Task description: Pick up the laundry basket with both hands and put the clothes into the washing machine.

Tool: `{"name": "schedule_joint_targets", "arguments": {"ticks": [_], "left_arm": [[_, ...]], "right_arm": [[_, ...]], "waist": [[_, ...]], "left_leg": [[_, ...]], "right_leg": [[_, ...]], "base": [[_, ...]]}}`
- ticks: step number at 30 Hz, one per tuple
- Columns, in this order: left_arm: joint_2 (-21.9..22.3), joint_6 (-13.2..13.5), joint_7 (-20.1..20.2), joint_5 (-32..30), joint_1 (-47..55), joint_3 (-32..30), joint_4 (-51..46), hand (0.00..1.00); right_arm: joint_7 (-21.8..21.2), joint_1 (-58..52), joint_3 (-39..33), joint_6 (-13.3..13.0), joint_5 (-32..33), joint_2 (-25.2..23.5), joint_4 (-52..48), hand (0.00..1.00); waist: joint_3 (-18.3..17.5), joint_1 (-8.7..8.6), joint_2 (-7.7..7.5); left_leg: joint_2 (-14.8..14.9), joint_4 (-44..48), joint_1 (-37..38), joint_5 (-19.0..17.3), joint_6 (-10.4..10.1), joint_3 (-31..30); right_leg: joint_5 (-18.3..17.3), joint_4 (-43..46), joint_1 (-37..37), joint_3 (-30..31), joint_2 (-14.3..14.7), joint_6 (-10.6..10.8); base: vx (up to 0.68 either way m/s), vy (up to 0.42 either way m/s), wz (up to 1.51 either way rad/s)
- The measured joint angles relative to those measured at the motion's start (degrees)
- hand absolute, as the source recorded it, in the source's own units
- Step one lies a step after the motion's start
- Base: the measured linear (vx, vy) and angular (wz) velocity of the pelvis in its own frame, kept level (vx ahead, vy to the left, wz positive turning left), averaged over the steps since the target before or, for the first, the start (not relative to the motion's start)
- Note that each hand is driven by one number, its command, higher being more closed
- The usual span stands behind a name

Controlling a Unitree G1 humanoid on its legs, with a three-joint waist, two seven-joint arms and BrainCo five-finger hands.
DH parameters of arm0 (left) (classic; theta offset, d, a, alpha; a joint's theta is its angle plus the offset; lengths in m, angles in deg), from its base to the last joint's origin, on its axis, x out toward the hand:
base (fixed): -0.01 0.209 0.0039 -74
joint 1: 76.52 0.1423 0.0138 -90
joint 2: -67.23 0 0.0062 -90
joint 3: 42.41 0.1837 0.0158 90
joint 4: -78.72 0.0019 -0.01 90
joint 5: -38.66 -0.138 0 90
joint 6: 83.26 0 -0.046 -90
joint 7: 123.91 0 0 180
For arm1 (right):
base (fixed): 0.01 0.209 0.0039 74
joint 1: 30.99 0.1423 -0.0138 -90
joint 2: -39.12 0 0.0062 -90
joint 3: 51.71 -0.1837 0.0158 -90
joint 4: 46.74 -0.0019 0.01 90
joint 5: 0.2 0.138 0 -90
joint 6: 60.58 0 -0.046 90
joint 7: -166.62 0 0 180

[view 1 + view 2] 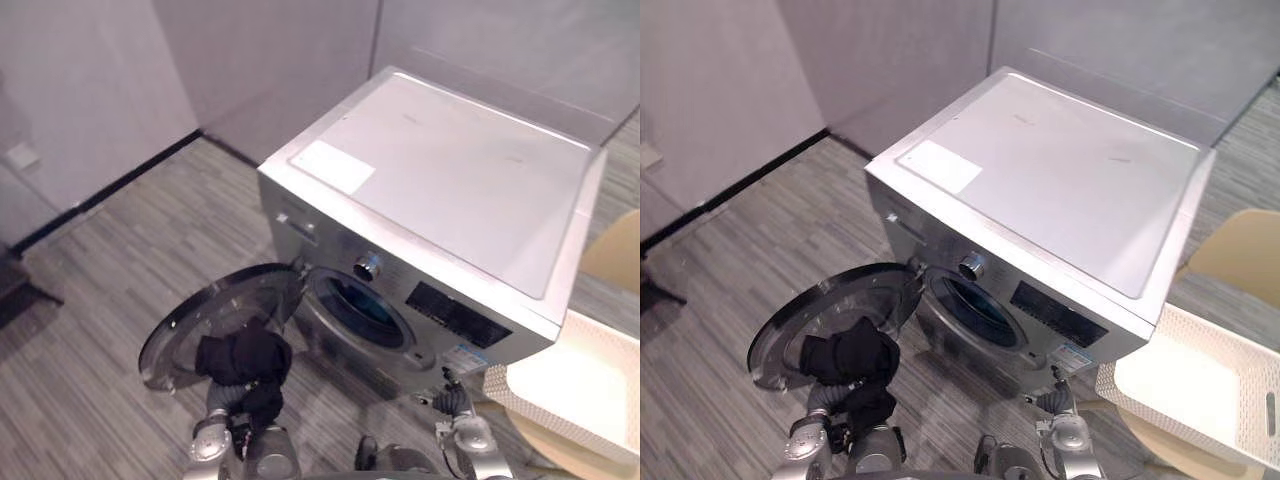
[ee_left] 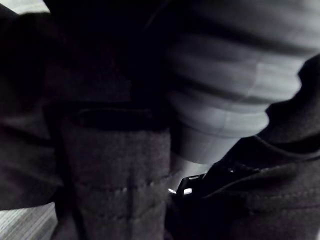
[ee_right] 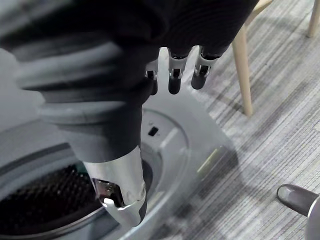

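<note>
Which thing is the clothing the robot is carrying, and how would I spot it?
Start at the big silver washing machine; its round door hangs open on the robot's left. In front of that door is a bunched black garment, held up on the robot's left arm. It is the only soft, black thing, unlike the white perforated basket at the right.

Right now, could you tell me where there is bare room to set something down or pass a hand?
Free: the washing machine top, the floor between wall and open door, and the drum opening. Crowded: black clothes hang before the door, and the basket sits close by the machine's right corner.
</note>
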Motion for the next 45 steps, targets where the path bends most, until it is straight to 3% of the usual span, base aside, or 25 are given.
{"name": "schedule_joint_targets", "arguments": {"ticks": [2, 3, 5, 8, 11, 15, 16, 17, 21, 28, 31, 33, 40, 45], "left_arm": [[0.1, 0.1, -0.1, 0.0, 0.1, 1.0, 0.0, 1.0], [0.2, 0.1, -0.1, 0.0, 0.0, 1.4, 0.3, 1.0], [-0.2, -0.3, 0.0, 0.0, -1.4, 2.0, 2.0, 1.0], [-0.3, -0.3, 0.1, 0.0, -3.2, 3.7, 2.0, 1.0], [-0.4, -0.3, 0.4, 0.0, -4.2, 3.9, 2.0, 1.0], [-0.9, 0.0, -0.5, 1.8, -7.9, 3.8, 0.7, 1.0], [-0.7, 0.2, -1.3, 3.4, -10.9, 3.9, -0.4, 1.0], [-0.7, 0.2, -1.4, 3.4, -11.2, 3.9, -0.5, 1.0], [1.5, 0.7, -4.5, 10.0, -18.8, 3.7, -2.2, 1.0], [3.0, 0.9, -10.4, 14.1, -29.8, 2.9, -7.1, 1.0], [2.1, 0.9, -11.7, 14.4, -34.4, 2.0, -9.3, 1.0], [-0.2, 0.9, -13.1, 14.8, -39.0, 0.6, -10.6, 1.0], [-18.7, 0.7, -18.0, 18.5, -60.9, -3.8, -10.8, 1.0], [-23.0, 0.7, -20.6, 17.7, -76.7, -2.9, -11.0, 1.0]], "right_arm": [[0.3, 0.1, -0.5, 0.1, 0.0, 0.1, 0.7, 0.0], [0.3, 0.4, -0.6, 0.1, 0.0, 0.7, 1.1, 0.0], [0.3, 0.5, -0.5, 0.4, 0.0, -1.0, 1.7, 0.0], [0.3, -0.9, -0.5, 0.8, 0.0, -1.3, 1.2, 0.0], [0.4, 0.4, -0.5, 0.8, 0.0, -1.3, 1.2, 0.0], [1.9, 5.9, -0.1, 0.8, 0.6, -1.2, 0.1, 0.0], [2.8, 7.3, -0.2, 0.9, 1.7, -1.0, -1.6, 0.0], [2.8, 7.3, -0.2, 0.9, 1.8, -0.9, -1.8, 0.0], [5.2, 8.5, -0.1, 1.3, 4.6, -1.3, -7.2, 0.0], [9.2, 14.1, -1.3, 0.5, 6.8, -1.5, -17.4, 0.0], [9.6, 14.2, -2.1, -0.7, 8.1, -1.7, -21.3, 0.0], [9.7, 14.4, -2.2, -1.8, 8.2, -2.2, -25.4, 0.0], [9.0, 13.2, -2.8, -4.3, 8.6, -2.8, -33.5, 0.0], [8.1, 11.2, -3.6, -4.5, 8.5, -2.0, -31.3, 0.0]], "waist": [[-0.1, 0.03, 0.38], [-0.4, 0.01, 1.76], [-0.2, -0.17, -0.41], [-0.4, -0.15, -0.77], [0.3, -1.0, 0.09], [4.5, -1.47, 0.7], [7.1, -1.72, 0.72], [7.4, -1.71, 0.69], [12.6, -1.85, 0.44], [15.8, -1.89, -0.24], [16.6, -2.05, -0.62], [16.7, -3.23, -0.78], [17.3, -5.75, -1.94], [17.9, -6.28, -2.46]], "left_leg": [[-4.1, -13.2, 1.7, 0.9, -1.8, -8.2], [-4.3, -19.9, 2.8, 4.9, -3.1, -11.4], [-5.0, -19.8, 3.8, 4.8, -2.5, -8.3], [-5.9, -19.9, 5.1, 3.8, -0.9, -2.8], [-5.8, -19.3, 5.6, 2.8, 0.3, 2.1], [-2.5, -8.2, -2.4, -1.5, 1.0, 7.0], [-1.8, -3.2, -6.9, -4.3, 1.5, 7.2], [-1.7, -2.5, -7.4, -4.5, 1.6, 7.2], [0.8, 13.9, -21.6, -10.5, 1.6, 5.2], [4.1, 32.8, -45.6, -14.1, 2.4, 2.3], [5.0, 37.7, -50.5, -15.3, 2.4, 1.9], [5.9, 41.2, -54.8, -16.3, 2.4, 1.4], [6.9, 46.7, -63.8, -16.4, 2.4, -0.8], [6.9, 48.8, -66.9, -16.6, 2.5, -1.5]], "right_leg": [[-0.2, 0.9, -0.8, 3.3, 0.4, 0.6], [-0.7, 1.6, -1.8, 4.7, 1.4, 1.9], [-1.3, 3.6, -2.8, 6.5, -0.3, 3.4], [-1.8, 4.9, -4.9, 10.3, -1.9, 5.2], [-0.8, 5.4, -7.2, 14.3, -1.8, 6.8], [-0.6, 16.1, -18.7, 15.1, -0.6, 7.1], [-2.3, 20.8, -23.9, 13.2, -1.0, 6.6], [-2.6, 21.3, -24.4, 13.0, -1.1, 6.5], [-8.0, 37.3, -38.5, 10.5, -2.4, 5.3], [-10.7, 55.4, -62.8, 10.0, -1.8, 4.5], [-11.5, 60.2, -68.1, 10.6, -1.1, 4.5], [-11.9, 63.1, -72.5, 10.7, -0.8, 4.7], [-11.4, 67.4, -80.8, 9.6, -0.7, 4.1], [-11.5, 69.1, -83.5, 9.2, -0.8, 4.0]], "base": [[0.12, 0.186, -1.09], [0.08, 0.242, -1.17], [0.09, 0.188, -0.87], [0.07, 0.139, -0.66], [0.0, 0.117, -0.88], [-0.14, 0.034, -0.92], [-0.25, -0.023, -0.49], [-0.26, -0.025, -0.24], [-0.21, -0.029, 0.06], [-0.13, -0.061, -0.07], [-0.11, -0.065, -0.12], [-0.11, -0.05, -0.14], [-0.06, -0.023, -0.07], [0.0, 0.0, 0.0]]}}
